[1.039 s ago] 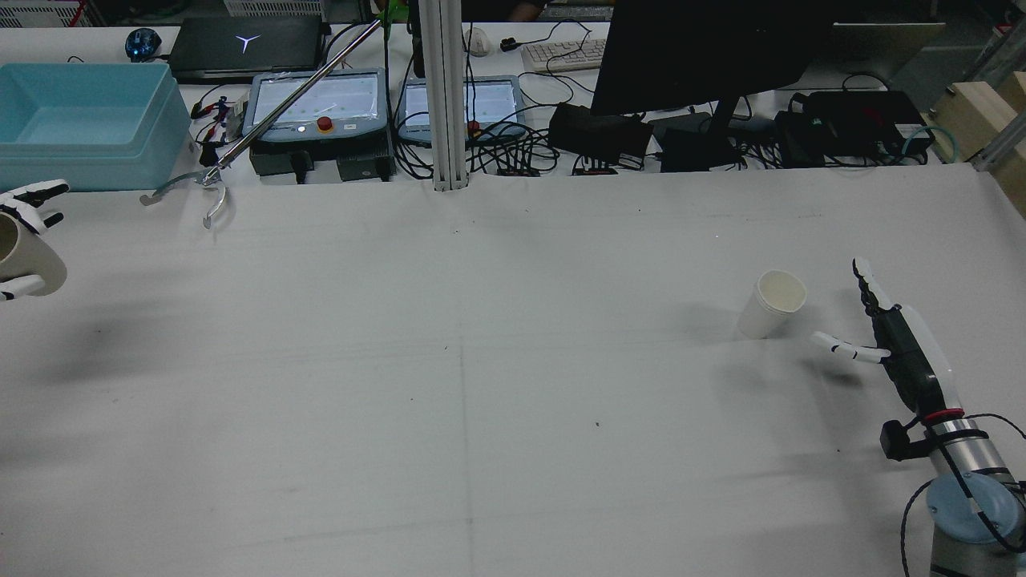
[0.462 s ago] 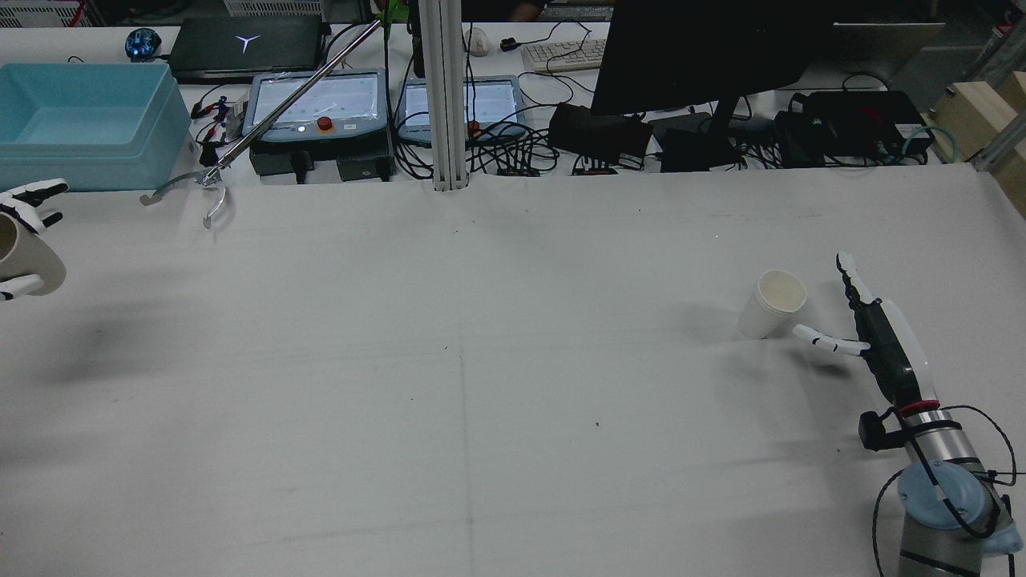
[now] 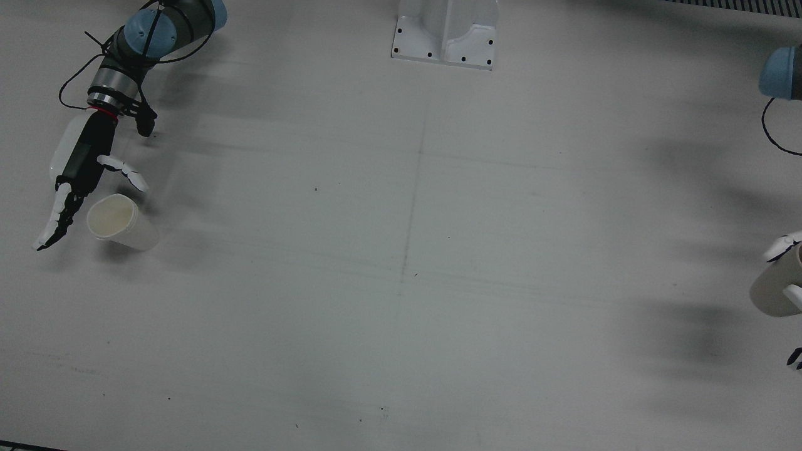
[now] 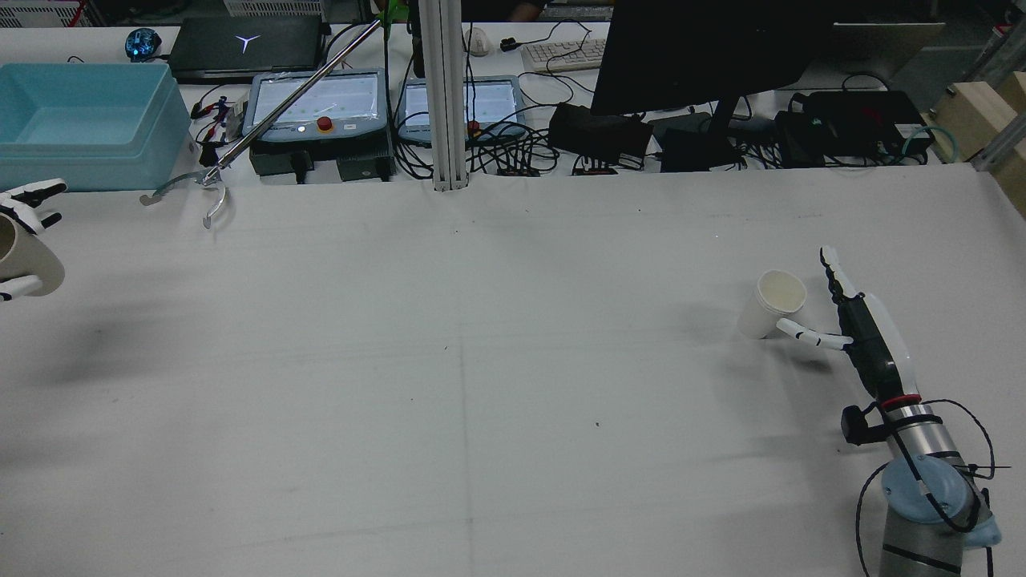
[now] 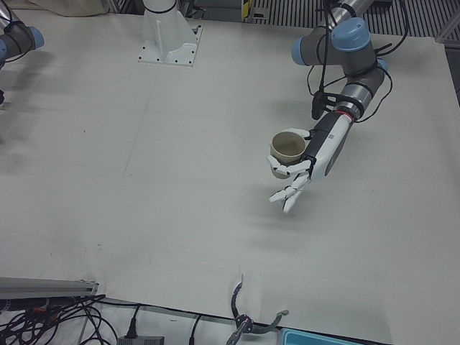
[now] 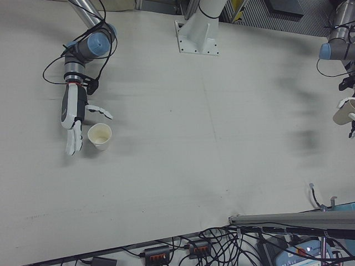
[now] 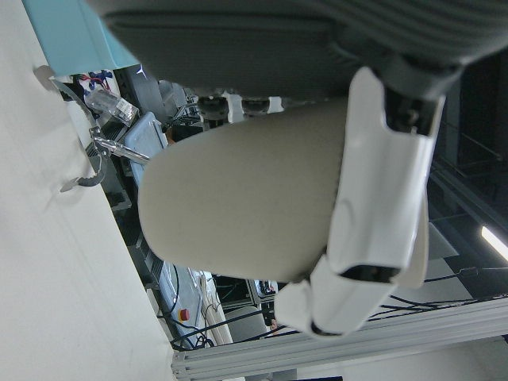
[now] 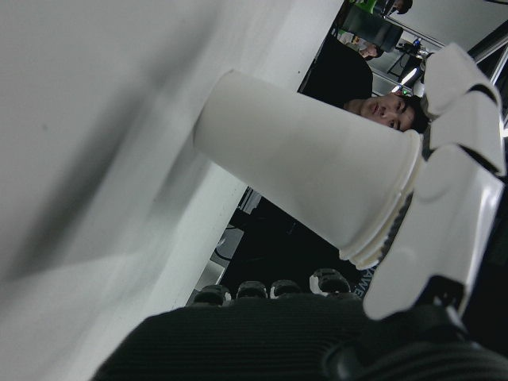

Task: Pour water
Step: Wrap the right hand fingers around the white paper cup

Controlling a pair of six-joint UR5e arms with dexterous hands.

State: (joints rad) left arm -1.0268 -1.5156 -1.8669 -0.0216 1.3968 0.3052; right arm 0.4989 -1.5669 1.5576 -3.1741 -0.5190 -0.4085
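A white paper cup [image 4: 771, 303] stands upright on the table at the right of the rear view; it also shows in the front view [image 3: 121, 222] and the right hand view [image 8: 309, 186]. My right hand [image 4: 851, 322] is open right beside it, fingers extended along its right side and thumb by its rim. My left hand [image 5: 309, 157] is shut on a beige cup [image 5: 289, 146] and holds it above the table; it sits at the far left edge of the rear view [image 4: 22, 258]. The left hand view shows that cup [image 7: 238, 198] held sideways in the fingers [image 7: 381, 198].
A blue bin [image 4: 80, 120] and a metal reacher tool [image 4: 200, 188] lie at the back left. A white post [image 4: 442, 96], a monitor [image 4: 705, 48] and cables line the far table edge. The arm pedestal [image 3: 446, 31] stands at the robot's side.
My right hand has moved left and forward, closing in on the white cup until its fingers are beside it. My left hand and the beige cup have stayed put.
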